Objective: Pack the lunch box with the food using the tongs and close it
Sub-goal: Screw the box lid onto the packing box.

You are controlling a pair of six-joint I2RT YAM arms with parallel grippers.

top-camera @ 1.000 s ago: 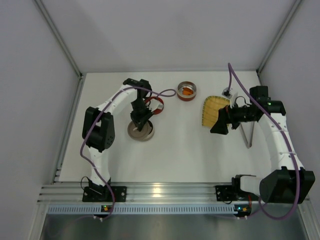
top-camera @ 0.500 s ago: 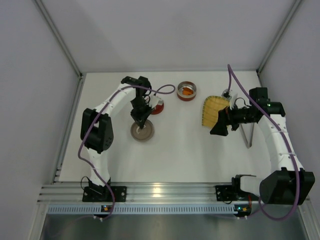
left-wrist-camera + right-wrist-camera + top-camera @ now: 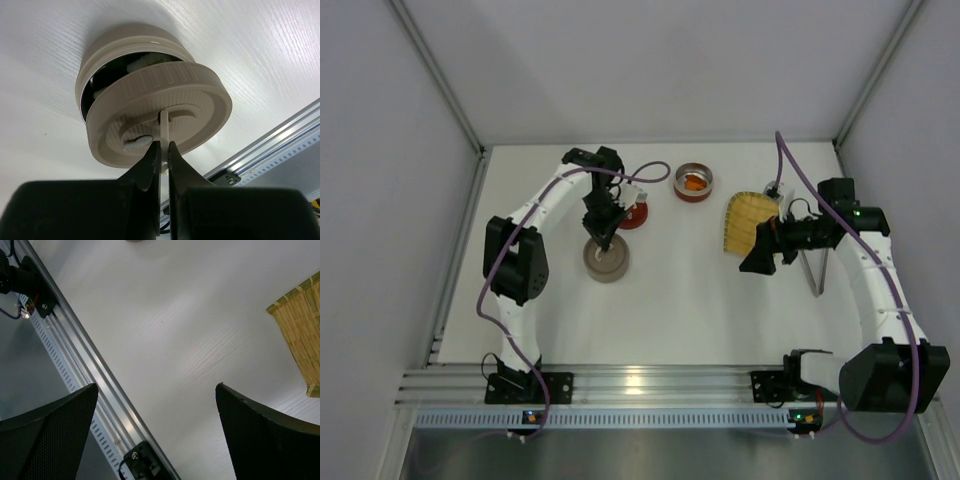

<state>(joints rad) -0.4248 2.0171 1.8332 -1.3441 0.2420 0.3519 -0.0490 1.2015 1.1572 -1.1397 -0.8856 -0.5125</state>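
Where grey walls (image 3: 670,60) meet, white woodgrain table (image 3: 690,300)

Our left arm (image 3: 538,210) reaches out over the surface (image 3: 690,300), bends at its far end and folds the wrist back toward us, so the left jaws point straight down. They are pinched nearly together on the thin upright handle of the lid (image 3: 165,95). Our right arm (image 3: 880,290) rises along the right side, wrist turned toward the left arm. The right jaws are spread wide, holding nothing, above the surface.
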